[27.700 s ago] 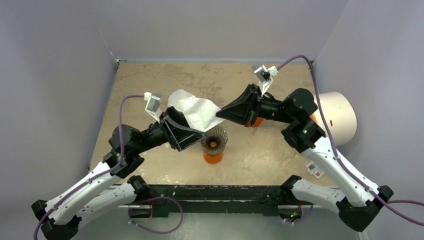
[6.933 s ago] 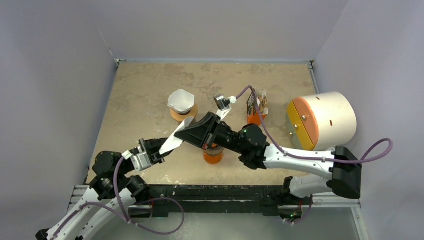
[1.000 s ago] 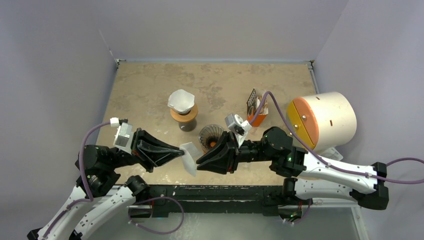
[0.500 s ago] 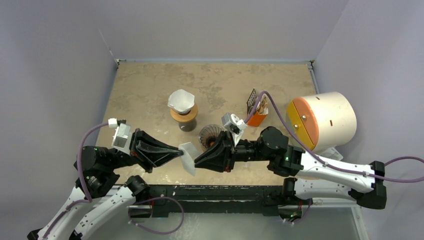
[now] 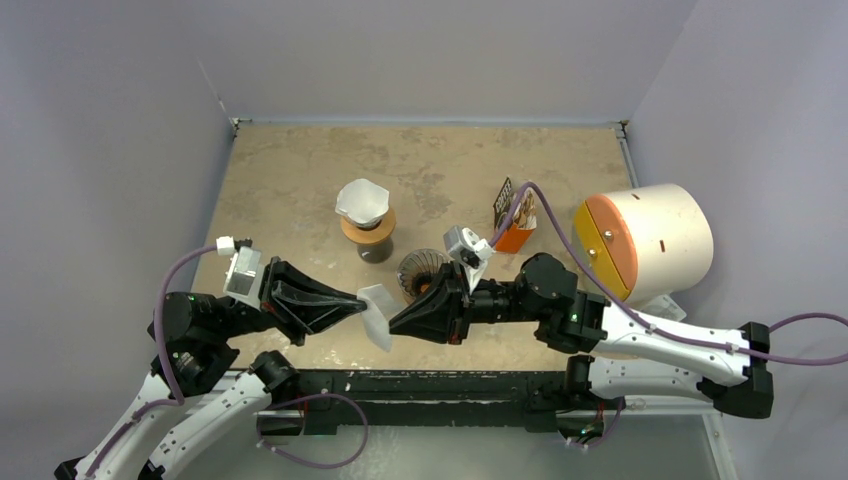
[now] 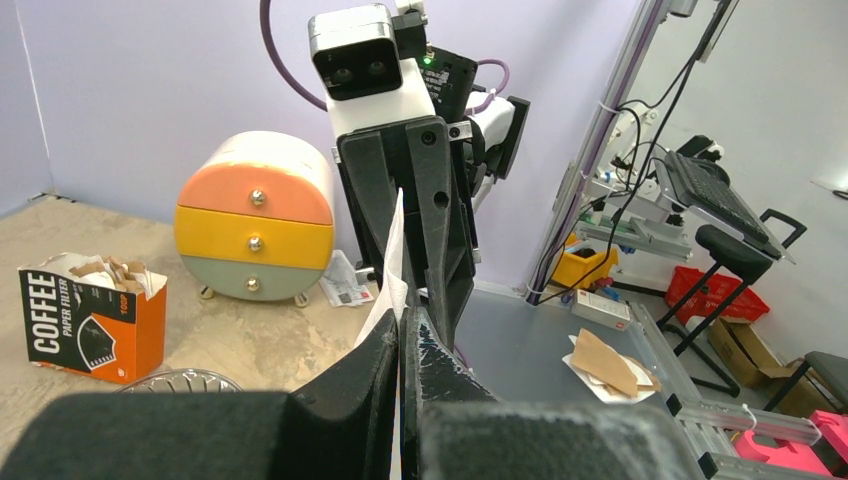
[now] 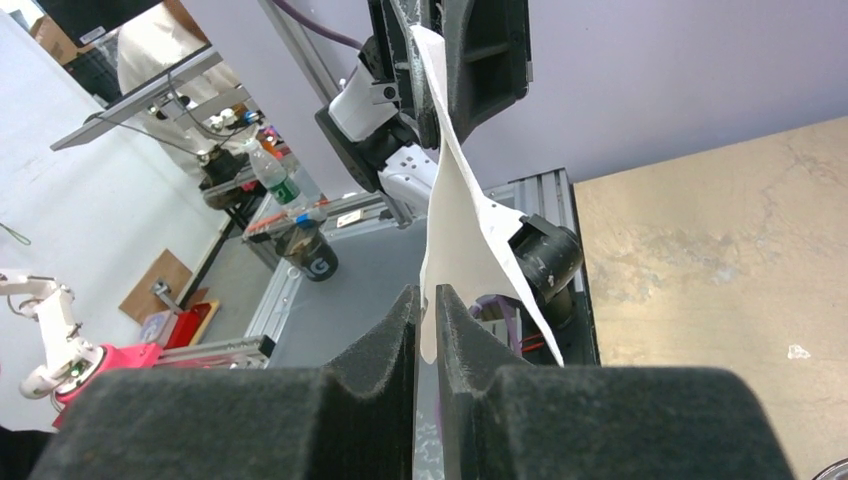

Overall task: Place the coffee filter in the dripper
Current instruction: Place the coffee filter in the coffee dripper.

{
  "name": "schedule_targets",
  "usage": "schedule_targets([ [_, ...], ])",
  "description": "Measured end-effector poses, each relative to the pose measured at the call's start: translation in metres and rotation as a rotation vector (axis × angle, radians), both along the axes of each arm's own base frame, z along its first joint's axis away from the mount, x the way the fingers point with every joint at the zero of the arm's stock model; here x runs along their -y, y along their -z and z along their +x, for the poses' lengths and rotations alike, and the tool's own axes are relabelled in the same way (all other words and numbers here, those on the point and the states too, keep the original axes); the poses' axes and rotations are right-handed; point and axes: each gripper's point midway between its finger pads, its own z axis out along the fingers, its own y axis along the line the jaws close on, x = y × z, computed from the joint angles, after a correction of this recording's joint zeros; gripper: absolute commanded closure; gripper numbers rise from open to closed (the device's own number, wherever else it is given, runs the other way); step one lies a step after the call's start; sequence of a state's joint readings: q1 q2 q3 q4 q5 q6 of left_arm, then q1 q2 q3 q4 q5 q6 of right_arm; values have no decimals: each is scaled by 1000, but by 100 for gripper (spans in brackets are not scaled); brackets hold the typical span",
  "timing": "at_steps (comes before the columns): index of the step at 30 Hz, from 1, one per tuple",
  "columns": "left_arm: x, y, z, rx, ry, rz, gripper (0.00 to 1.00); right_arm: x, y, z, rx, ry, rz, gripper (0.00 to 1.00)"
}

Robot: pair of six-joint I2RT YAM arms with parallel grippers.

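A white paper coffee filter (image 5: 378, 315) hangs in the air above the table's front edge. My left gripper (image 5: 362, 300) is shut on its left side. In the left wrist view the filter (image 6: 392, 260) stands edge-on out of the closed left gripper (image 6: 401, 318). My right gripper (image 5: 392, 325) faces it from the right. In the right wrist view the lower edge of the filter (image 7: 460, 220) lies inside the right gripper (image 7: 427, 295), whose jaws keep a thin gap. The wire dripper (image 5: 423, 272) on its orange base stands just behind both grippers.
A second cone holding a white filter (image 5: 363, 205) sits on a wooden ring behind the dripper. An orange coffee filter box (image 5: 514, 218) and a round drawer unit (image 5: 645, 240) stand at the right. A small card (image 5: 672, 305) lies by the right arm.
My right gripper has edged left onto the filter's edge and its jaws have narrowed. The left gripper and the filter have stayed where they were.
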State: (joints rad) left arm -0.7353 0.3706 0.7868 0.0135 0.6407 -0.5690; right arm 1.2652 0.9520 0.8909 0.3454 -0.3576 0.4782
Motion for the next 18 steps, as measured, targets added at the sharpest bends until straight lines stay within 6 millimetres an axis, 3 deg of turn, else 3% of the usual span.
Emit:
schedule_targets([
  [18,-1,-5,-2,-8,9,-18,100,5,-2,-2,-2,-3,26,88],
])
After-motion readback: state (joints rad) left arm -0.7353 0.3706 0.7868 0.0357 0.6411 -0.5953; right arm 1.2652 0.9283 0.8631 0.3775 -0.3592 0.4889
